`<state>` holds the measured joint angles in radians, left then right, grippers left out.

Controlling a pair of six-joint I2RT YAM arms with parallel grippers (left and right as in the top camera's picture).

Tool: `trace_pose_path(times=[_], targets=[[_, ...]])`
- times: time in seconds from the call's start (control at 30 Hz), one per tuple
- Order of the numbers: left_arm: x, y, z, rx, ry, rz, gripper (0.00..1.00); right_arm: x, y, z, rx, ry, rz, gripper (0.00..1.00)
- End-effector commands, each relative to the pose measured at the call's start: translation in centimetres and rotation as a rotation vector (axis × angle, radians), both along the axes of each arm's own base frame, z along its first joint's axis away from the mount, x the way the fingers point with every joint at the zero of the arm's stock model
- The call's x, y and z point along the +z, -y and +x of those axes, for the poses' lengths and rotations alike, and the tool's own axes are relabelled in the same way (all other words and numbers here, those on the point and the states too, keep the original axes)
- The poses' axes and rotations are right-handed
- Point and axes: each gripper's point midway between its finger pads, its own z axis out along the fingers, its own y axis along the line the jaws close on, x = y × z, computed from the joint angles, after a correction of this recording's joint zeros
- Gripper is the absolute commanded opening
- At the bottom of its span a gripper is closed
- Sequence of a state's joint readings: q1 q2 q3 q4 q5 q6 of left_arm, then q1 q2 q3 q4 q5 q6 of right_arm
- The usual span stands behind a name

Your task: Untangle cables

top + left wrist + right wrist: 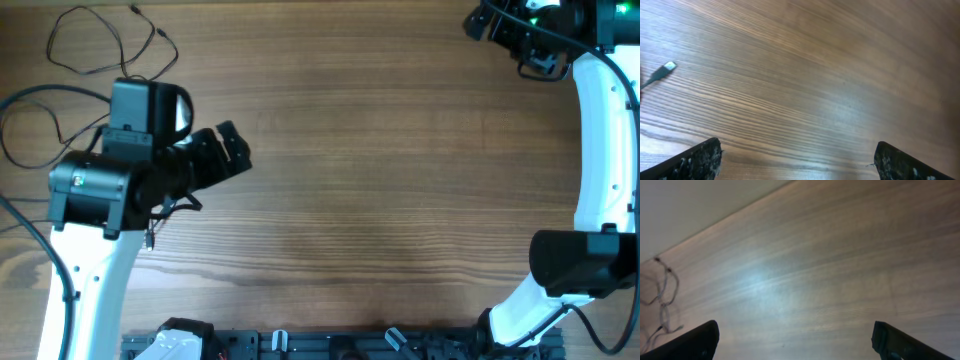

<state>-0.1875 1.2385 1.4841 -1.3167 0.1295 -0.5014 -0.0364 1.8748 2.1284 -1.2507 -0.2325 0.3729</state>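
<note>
Since your left tool [800, 157] hangs with its fingers wide apart and nothing between them, work from there. A small plug [665, 70] lies on the desk [840, 75] just off to its side. The cables [100, 45] lie as thin loose loops at the desk's far left. Pinch one free plug end low and draw it slowly clear of the loops. Your right tool [795, 340], fingers also apart, hangs well away.

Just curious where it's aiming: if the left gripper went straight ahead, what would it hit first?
Probably just bare table: the left gripper is open with nothing ahead; the cable plug lies aside.
</note>
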Motion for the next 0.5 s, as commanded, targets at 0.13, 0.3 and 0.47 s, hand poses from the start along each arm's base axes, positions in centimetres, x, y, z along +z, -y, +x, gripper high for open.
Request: trace_pose_path(times=[0.13, 0.3, 0.47], targets=[[0.4, 1.0, -0.4, -0.063, 0.020, 0.005, 1.00, -1.1, -2.2, -3.4, 0.046, -0.153, 0.128, 1.00], [0.4, 1.0, -0.4, -0.063, 0.020, 0.005, 1.00, 4.3, -1.1, -7.2, 0.059, -0.014, -0.006, 1.00], [0.4, 1.0, -0.4, -0.063, 0.020, 0.005, 1.00, 9.6, -2.6, -16.2, 0.115, 0.087, -0.179, 1.00]])
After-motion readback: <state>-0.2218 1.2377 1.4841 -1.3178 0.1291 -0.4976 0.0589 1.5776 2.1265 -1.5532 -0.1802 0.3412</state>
